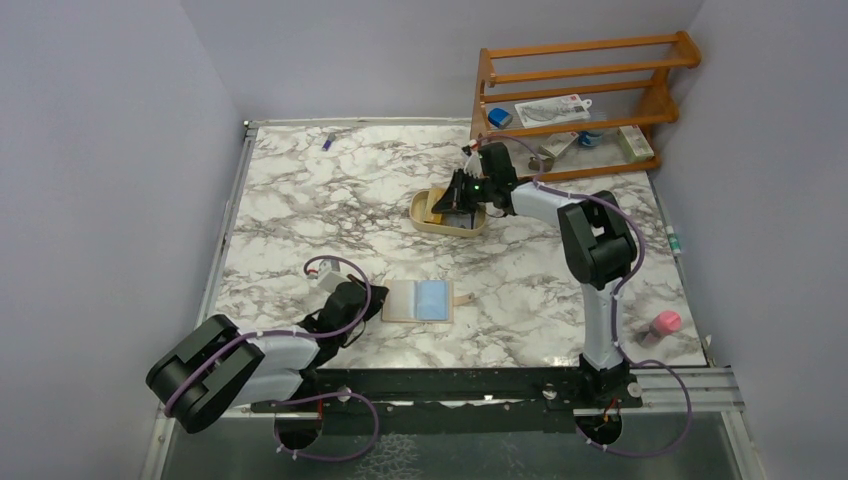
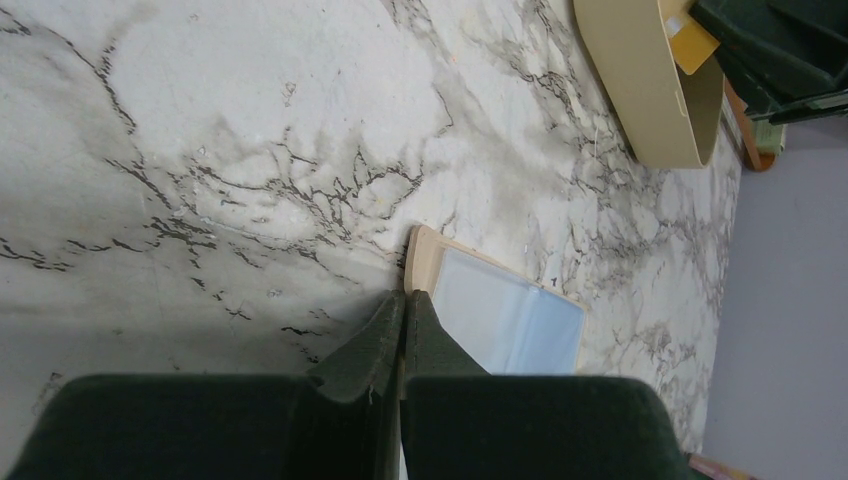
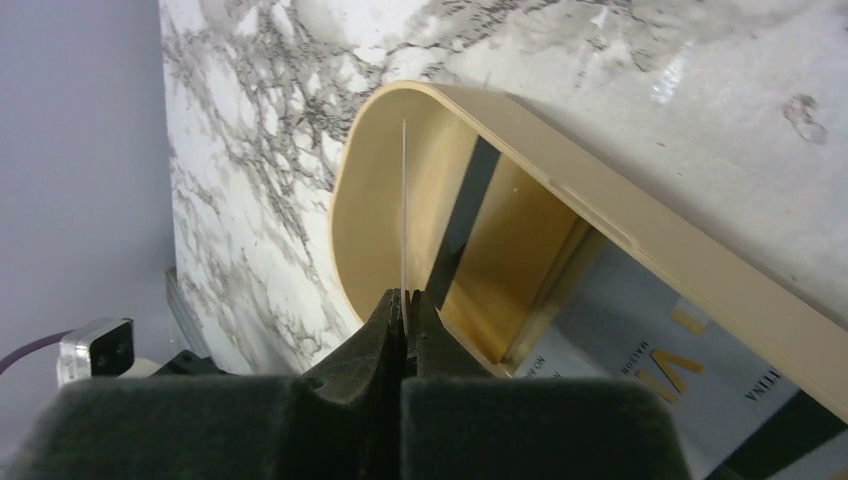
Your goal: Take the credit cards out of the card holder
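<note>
Tan card holder [image 1: 398, 300] lies open at lower centre of the top view, with a light blue card [image 1: 433, 299] showing in it. Left gripper [image 2: 403, 300] is pinched closed, with the holder's edge between the tips; looks like a hold-down. Right gripper [image 3: 403, 298] is clamped on a thin card [image 3: 403, 200], seen edge-on, over the cream tray [image 3: 640, 228] at upper centre. Other cards [image 3: 650, 330] lie inside it. Step, as I read it: drop-off of this card. Next: release low into the tray, then go for the blue one and slide it out along its slot.
</note>
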{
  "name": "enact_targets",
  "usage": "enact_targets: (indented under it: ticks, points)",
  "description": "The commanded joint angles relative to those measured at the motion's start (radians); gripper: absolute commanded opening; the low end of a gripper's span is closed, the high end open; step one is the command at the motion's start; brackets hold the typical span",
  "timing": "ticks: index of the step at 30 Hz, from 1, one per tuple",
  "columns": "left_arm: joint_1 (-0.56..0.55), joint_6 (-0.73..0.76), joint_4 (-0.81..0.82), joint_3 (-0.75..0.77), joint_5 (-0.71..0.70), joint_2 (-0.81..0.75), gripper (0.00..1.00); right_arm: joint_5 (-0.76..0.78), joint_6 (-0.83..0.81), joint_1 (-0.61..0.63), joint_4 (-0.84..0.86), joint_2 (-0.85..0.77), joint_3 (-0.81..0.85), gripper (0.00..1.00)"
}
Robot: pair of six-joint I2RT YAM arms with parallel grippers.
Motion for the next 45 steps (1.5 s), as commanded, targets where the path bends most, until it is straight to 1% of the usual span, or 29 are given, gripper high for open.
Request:
enact_targets:
  ticks: [1, 5, 10, 14, 20, 21, 23, 24, 27, 33, 37, 38, 43, 45]
  points:
    - [-0.007, 0.053, -0.24, -0.049, 0.054, 0.059, 0.0, -0.114, 0.017, 0.003, 0.06, 0.045, 0.065, 0.01]
    - [-0.007, 0.052, -0.241, -0.05, 0.054, 0.056, 0.0, -0.158, 0.02, 0.004, 0.039, 0.08, 0.105, 0.01]
    - [-0.007, 0.051, -0.245, -0.052, 0.052, 0.048, 0.0, -0.156, 0.004, 0.003, 0.019, 0.084, 0.107, 0.01]
    - [-0.007, 0.051, -0.245, -0.05, 0.051, 0.051, 0.0, -0.152, -0.02, 0.004, -0.003, 0.075, 0.105, 0.06]
    - [-0.006, 0.054, -0.247, -0.049, 0.052, 0.055, 0.0, -0.163, -0.039, 0.004, -0.004, 0.074, 0.09, 0.19]
    - [-0.007, 0.054, -0.247, -0.049, 0.052, 0.054, 0.0, -0.165, -0.041, 0.004, -0.004, 0.073, 0.089, 0.23]
    - [-0.007, 0.054, -0.248, -0.05, 0.053, 0.055, 0.0, -0.165, -0.048, 0.003, -0.004, 0.07, 0.088, 0.33]
    - [-0.007, 0.054, -0.248, -0.05, 0.053, 0.055, 0.0, -0.162, -0.051, 0.004, -0.004, 0.067, 0.089, 0.35]
    - [-0.006, 0.054, -0.249, -0.05, 0.054, 0.056, 0.0, -0.144, -0.075, 0.003, -0.056, 0.059, 0.108, 0.46]
    - [-0.007, 0.057, -0.256, -0.05, 0.053, 0.061, 0.0, -0.04, -0.155, 0.004, -0.211, 0.033, 0.193, 0.48]
    - [-0.007, 0.057, -0.257, -0.049, 0.053, 0.064, 0.0, 0.046, -0.198, 0.002, -0.313, -0.014, 0.225, 0.49]
    - [-0.007, 0.057, -0.256, -0.05, 0.053, 0.067, 0.0, 0.072, -0.21, 0.002, -0.335, -0.027, 0.235, 0.51]
    - [-0.007, 0.063, -0.257, -0.02, 0.055, 0.077, 0.0, 0.216, -0.268, 0.0, -0.507, -0.059, 0.348, 0.52]
    - [-0.007, 0.063, -0.257, -0.02, 0.055, 0.075, 0.0, 0.254, -0.282, -0.001, -0.543, -0.088, 0.368, 0.52]
